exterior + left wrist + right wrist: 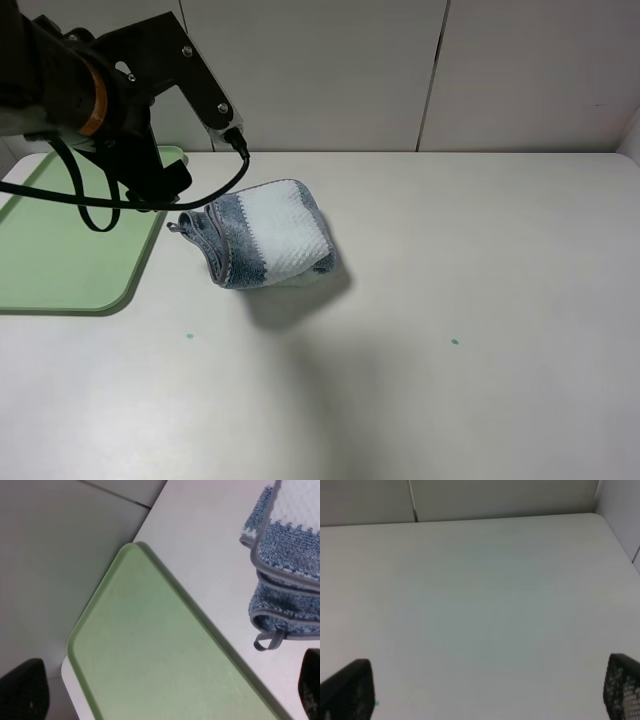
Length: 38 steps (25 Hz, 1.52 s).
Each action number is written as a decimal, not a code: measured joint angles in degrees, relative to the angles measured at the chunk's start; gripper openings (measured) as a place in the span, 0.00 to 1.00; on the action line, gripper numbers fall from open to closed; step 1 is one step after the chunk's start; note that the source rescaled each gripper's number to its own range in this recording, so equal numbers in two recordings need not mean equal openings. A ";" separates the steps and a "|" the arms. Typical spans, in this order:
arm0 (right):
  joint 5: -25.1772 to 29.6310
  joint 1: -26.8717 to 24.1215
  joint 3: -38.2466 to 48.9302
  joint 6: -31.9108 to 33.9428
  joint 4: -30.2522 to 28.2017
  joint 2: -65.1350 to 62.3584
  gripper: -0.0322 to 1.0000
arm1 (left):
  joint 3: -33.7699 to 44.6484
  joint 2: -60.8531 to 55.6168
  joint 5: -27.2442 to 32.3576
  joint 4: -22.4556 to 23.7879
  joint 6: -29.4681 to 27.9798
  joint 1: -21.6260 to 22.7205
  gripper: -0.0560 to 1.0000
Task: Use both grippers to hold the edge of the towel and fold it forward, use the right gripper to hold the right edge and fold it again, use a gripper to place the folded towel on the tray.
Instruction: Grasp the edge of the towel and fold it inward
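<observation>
While the left pincer (167, 695) hangs wide open (empty) over the tray (150, 645), the towel (268, 235) lies folded beside it — on the table.

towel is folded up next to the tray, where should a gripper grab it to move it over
Probably the stacked hemmed edges of the towel on the side facing the tray, where its loop hangs. The layers lie together there, so jaws closing from above should catch them all.

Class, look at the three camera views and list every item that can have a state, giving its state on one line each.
towel: folded into a small bundle, lying on the table beside the tray, not held.
tray: flat on the table, nothing on the part in view.
left gripper: open, holding nothing, above the tray's edge.
right gripper: open, holding nothing, over bare table.
</observation>
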 joint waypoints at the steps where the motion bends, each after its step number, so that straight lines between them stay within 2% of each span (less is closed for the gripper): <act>1: 0.00 0.00 0.00 0.00 0.00 0.00 1.00 | 0.00 0.00 0.00 0.00 0.00 0.00 1.00; 21: 0.00 0.00 0.00 0.00 0.02 0.00 1.00 | 0.00 0.00 -1.40 -0.21 -0.11 0.00 1.00; 25: 0.00 0.00 0.00 0.00 0.02 0.00 1.00 | 0.00 0.00 -3.53 -5.33 -2.99 0.07 1.00; 30: 0.00 0.00 0.00 0.00 0.07 0.00 1.00 | 0.00 0.00 -7.87 -12.57 -11.44 0.73 1.00; 34: 0.00 0.00 0.00 0.00 0.07 0.00 1.00 | 0.00 0.00 -10.86 -17.31 -19.11 3.23 1.00; 38: 0.00 0.00 0.00 0.00 0.07 0.00 1.00 | 0.00 0.00 -15.21 -21.26 -22.18 6.19 1.00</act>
